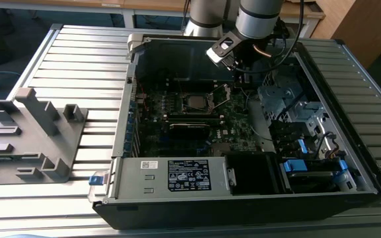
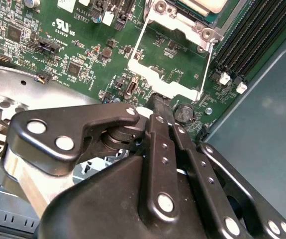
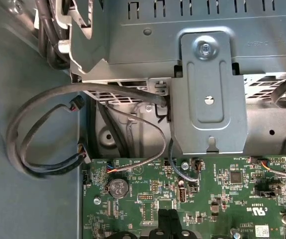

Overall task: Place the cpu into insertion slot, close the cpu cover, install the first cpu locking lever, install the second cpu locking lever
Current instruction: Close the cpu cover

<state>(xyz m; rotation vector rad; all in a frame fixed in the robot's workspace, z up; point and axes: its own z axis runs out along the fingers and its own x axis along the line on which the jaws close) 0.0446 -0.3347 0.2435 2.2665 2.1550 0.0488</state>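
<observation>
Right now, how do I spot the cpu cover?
Look inside the open computer case, at the green motherboard. Beside the square socket, the cpu cover is a thin silvery frame, flipped open; nothing else nearby has an empty window you see green board through.

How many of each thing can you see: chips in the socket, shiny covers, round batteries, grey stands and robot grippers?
cpu: 1
cpu cover: 1
coin battery: 1
grey stand: 1
gripper: 1
Total: 5
</observation>
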